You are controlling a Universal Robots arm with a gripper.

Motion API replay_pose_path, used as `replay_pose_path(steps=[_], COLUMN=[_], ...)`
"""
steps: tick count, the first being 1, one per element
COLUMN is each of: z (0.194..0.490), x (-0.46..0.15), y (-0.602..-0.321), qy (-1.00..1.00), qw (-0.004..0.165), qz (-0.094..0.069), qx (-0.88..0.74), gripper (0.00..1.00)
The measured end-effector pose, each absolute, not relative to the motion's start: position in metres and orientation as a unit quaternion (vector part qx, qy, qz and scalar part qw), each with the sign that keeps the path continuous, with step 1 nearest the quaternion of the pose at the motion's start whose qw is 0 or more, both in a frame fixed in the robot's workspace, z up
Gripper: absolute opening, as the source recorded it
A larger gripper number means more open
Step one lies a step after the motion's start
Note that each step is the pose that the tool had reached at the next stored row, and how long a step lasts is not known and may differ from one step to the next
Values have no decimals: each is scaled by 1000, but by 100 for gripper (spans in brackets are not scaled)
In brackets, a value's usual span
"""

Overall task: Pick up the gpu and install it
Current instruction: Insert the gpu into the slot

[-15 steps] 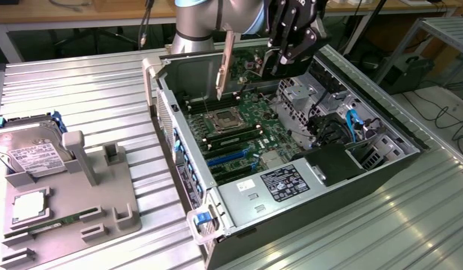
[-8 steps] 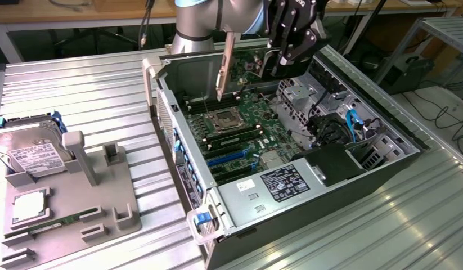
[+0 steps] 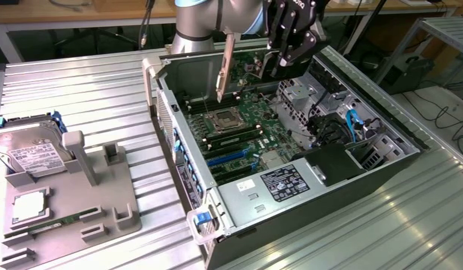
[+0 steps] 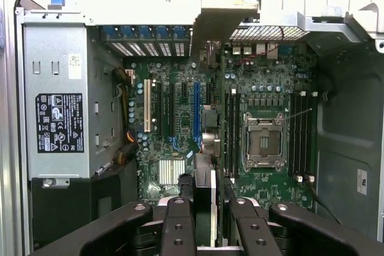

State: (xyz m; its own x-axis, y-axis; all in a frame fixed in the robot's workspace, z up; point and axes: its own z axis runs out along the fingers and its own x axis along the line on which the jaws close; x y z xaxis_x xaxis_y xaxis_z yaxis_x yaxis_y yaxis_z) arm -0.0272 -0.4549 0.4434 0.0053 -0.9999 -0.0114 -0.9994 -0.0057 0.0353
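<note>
We see our hand [image 3: 282,63] closed partway on the gpu [image 3: 226,68], held above the open computer case [image 3: 314,230]. A ribbed metal surface [image 3: 89,95] carries the case and, beside it, a grey tray [image 3: 81,191]; a wooden bench [image 3: 66,11] stands behind the case.

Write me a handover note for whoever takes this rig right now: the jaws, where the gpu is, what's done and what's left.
Grip: the gripper has its jaws shut on the gpu.
Position: the gpu is held on edge over the open computer case, above the motherboard, with its metal bracket pointing down. It appears clear of the board.
Done: the pickup.
Left: the install. The card is not seated, and the blue slot is empty.
</note>
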Motion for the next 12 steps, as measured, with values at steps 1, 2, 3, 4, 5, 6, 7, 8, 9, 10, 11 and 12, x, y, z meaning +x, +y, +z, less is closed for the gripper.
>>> replay_pose_path(steps=[1, 2, 3, 4, 5, 6, 7, 8, 9, 10, 11, 12], z=[443, 443, 443, 442, 442, 441, 441, 440, 440, 439, 439, 438], x=[-27, -27, -27, -27, -27, -27, -27, -27, -27, -27, -27, -27], y=[-455, -455, -455, -455, -455, -455, -455, -455, -455, -455, -455, -455], qy=[-705, -705, -705, -705, -705, -705, -705, -704, -704, -704, -704, -704], qw=[8, 8, 8, 8, 8, 8, 8, 8, 8, 8, 8, 8], qz=[-17, -17, -17, -17, -17, -17, -17, -17, -17, -17, -17, -17], qx=[709, 709, 709, 709, 709, 709, 709, 709, 710, 710, 710, 710], gripper=[27, 27, 27, 27, 27, 27, 27, 27, 27, 27, 27, 27])
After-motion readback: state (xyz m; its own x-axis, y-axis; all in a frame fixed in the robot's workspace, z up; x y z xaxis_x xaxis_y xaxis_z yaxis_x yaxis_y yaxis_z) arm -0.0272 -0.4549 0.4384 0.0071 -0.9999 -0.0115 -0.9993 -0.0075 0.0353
